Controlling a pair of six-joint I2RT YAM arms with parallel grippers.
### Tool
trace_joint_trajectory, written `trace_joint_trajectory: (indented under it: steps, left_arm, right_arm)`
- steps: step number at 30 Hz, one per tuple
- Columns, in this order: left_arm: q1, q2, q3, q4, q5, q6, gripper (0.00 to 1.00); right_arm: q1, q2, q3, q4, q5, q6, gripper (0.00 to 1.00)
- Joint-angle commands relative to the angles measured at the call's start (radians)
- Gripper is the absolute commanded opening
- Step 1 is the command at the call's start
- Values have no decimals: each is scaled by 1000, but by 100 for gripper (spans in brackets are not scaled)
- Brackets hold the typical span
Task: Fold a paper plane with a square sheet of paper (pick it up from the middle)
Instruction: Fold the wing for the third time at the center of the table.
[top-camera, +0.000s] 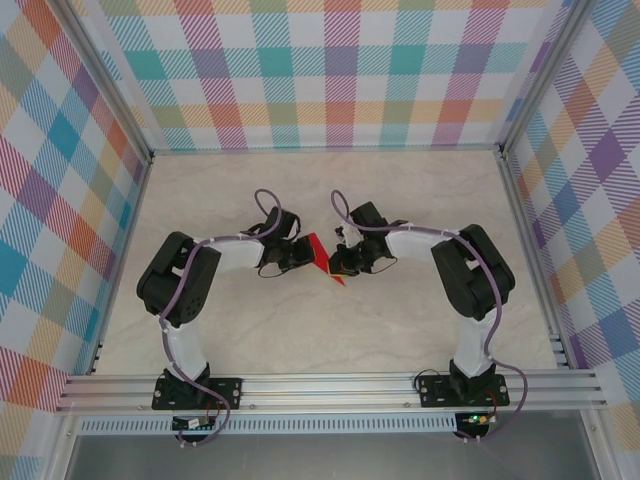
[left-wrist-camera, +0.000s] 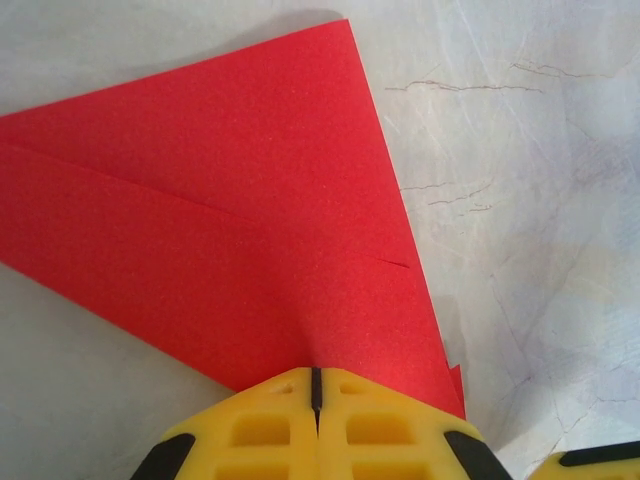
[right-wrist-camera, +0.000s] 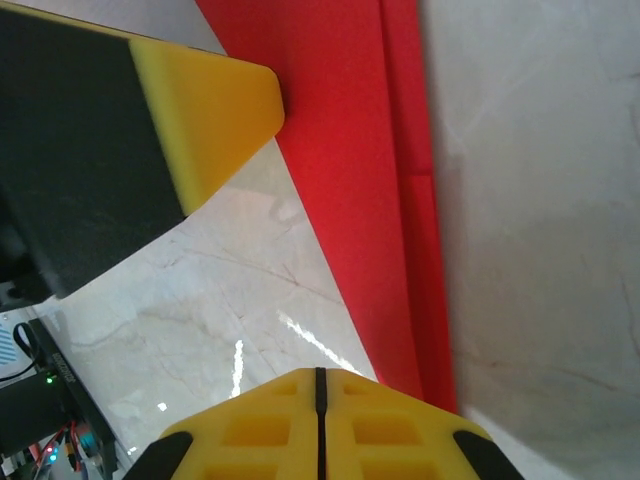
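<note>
1. Top view: your two arms meet over one pale marbled table (top-camera: 420, 320). One folded sheet of thin bright red paper (top-camera: 320, 252) is between the left gripper (top-camera: 303, 256) and the right gripper (top-camera: 340, 263).
2. Left wrist: its two yellow fingers (left-wrist-camera: 260, 430) are clamped together on the paper's (left-wrist-camera: 230, 220) edge.
3. Right wrist: two fingers (right-wrist-camera: 250, 435) are pressed closed. The paper (right-wrist-camera: 350, 150) runs alongside; you can't tell if they grip it.

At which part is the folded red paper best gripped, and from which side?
Probably the pointed corner of the red paper at the top of the left wrist view, approached low from beyond it. The sheet is thin and held up off the table, and a shadow there suggests the corner lifts enough for a finger.
</note>
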Motion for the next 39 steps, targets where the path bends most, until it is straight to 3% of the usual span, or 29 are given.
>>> trace_joint_trajectory:
  steps: [1,13,22,30,32,39]
  left_arm:
    - [-5,48,19,-86,-61,22,5]
    - [-4,60,61,-195,-156,44,4]
    - [-5,65,74,-206,-147,57,4]
    - [-19,26,136,-233,-111,85,5]
    - [-27,7,164,-245,-105,89,7]
    - [-69,-90,222,-352,-183,70,23]
  right_arm:
    - [4,46,23,-69,31,-26,7]
    - [-29,-6,-147,8,28,-20,7]
    - [-62,-90,-297,109,-21,2,7]
    - [-69,-318,-326,86,29,5,11]
    - [-68,-387,-326,49,100,10,18]
    - [-75,-608,-354,-91,493,34,63]
